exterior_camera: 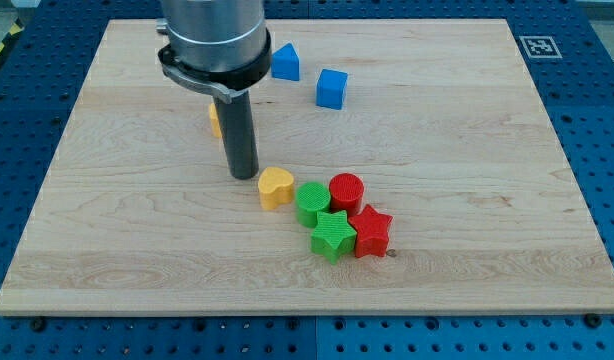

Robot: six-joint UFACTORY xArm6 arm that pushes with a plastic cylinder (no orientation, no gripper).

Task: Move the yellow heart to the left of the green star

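The yellow heart (276, 187) lies near the board's middle, just left of a green round block (311, 201). The green star (333, 235) sits below and right of the heart, touching the green round block above it and a red star (371, 230) on its right. My tip (244, 176) stands on the board just to the upper left of the yellow heart, very close to it; I cannot tell whether they touch.
A red cylinder (346, 190) sits above the red star. Two blue blocks (285, 62) (332, 88) lie near the view's top. Another yellow block (216, 119) is mostly hidden behind the rod. The wooden board (107, 250) rests on a blue perforated table.
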